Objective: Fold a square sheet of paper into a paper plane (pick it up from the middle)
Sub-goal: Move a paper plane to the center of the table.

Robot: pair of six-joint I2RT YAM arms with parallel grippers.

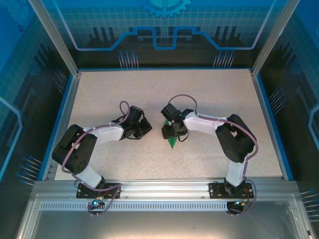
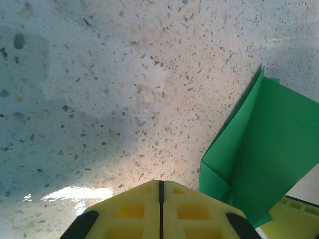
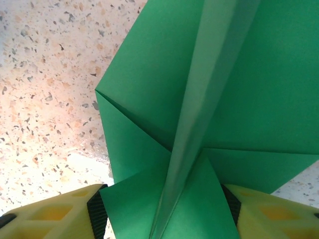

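The green paper (image 3: 239,89) is folded into a pointed shape with a raised centre crease and lies on the table. From above, its tip (image 1: 172,143) pokes out under my right gripper (image 1: 173,132). That right gripper (image 3: 167,219) stands open astride the paper, whose lower flaps reach both black pads (image 3: 97,214). My left gripper (image 2: 161,188) is shut with nothing in it. It hovers just left of the paper (image 2: 269,149), close to the tabletop. In the overhead view the left gripper (image 1: 143,130) sits a short way from the right one.
The speckled beige tabletop (image 1: 159,94) is ringed by a blue rim and aluminium frame posts (image 1: 55,37). Both arm bases are bolted to the near rail (image 1: 159,189). The two wrists lie close together at the table's centre.
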